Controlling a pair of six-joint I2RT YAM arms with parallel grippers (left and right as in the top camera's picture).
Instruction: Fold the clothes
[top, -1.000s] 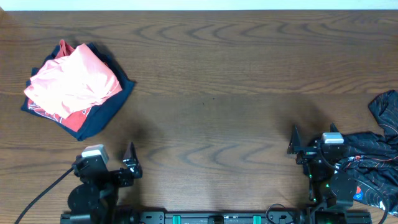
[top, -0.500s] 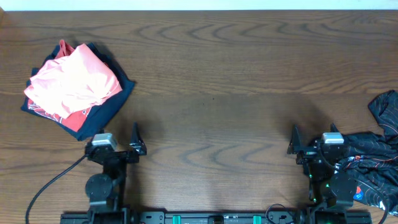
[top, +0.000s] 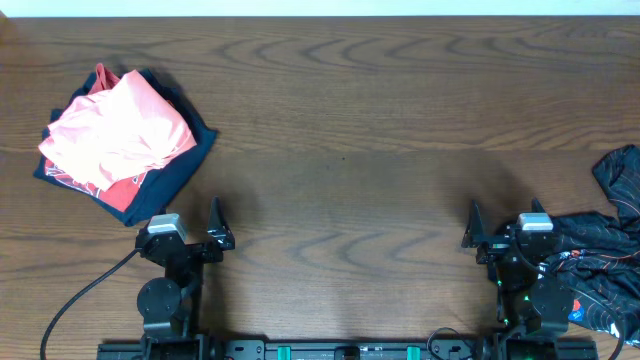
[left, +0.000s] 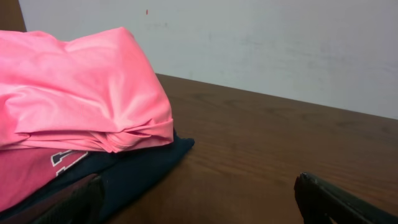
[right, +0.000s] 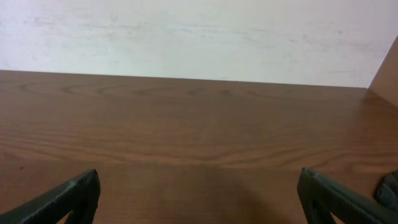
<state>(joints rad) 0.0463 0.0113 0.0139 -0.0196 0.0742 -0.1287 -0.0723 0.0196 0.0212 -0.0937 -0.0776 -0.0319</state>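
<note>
The salmon-pink T-shirt (top: 118, 128) lies folded on top of a stack at the far left of the table. It fills the upper left of the left wrist view (left: 74, 87). My left gripper (top: 205, 228) is open and empty, well above the table just in front of the stack; its fingers (left: 199, 205) frame the stack's near corner. My right gripper (top: 480, 230) is open and empty near the front right, facing bare table in the right wrist view (right: 199, 199).
Under the pink shirt lie a red shirt with white lettering (top: 122, 192) and a navy garment (top: 180, 165), also seen in the left wrist view (left: 143, 171). A crumpled heap of black garments with print (top: 610, 250) lies at the right edge beside my right arm.
The left arm moved away from the front edge toward the stack and turned to face it, then stayed still. The right arm and the clothes have not moved.
</note>
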